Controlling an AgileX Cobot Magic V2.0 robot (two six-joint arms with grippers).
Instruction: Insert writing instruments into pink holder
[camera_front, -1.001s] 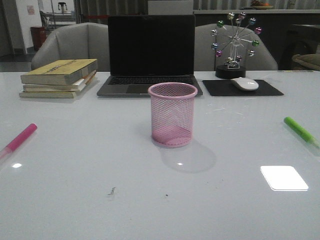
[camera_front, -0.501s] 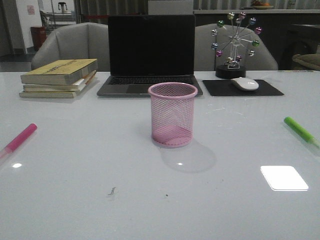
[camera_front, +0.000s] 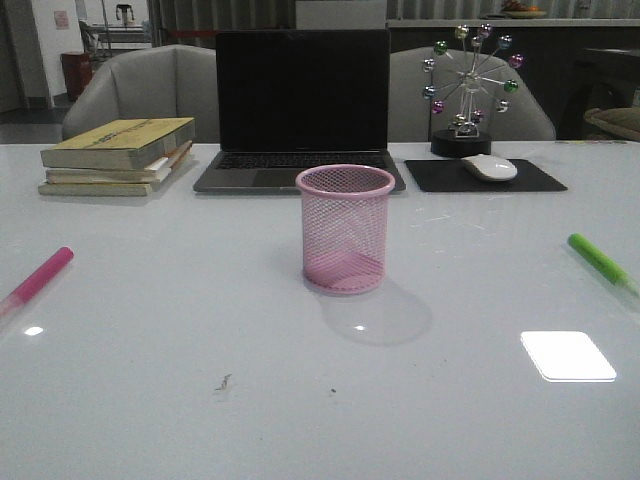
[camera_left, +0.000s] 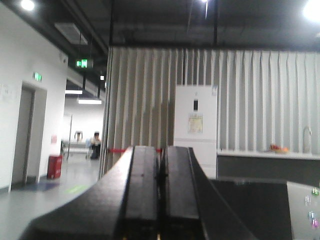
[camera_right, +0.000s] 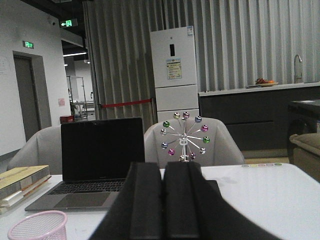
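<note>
only front view shows green marker (camera_front: 601, 260), pink marker (camera_front: 38, 279).

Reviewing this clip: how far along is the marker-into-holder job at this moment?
Nothing is done yet. The pink holder stands empty mid-table. Nothing is in hand: the left end effector and right end effector are both shut on nothing. Left to do: the pink marker and green marker both lie on the table.

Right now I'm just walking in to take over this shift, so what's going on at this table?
Nothing is being handled yet. The pink mesh pen cup stands empty mid-table. The pink marker lies far left, the green marker far right. Both arms are off the table: the left claw and the right claw are shut and empty.
</note>
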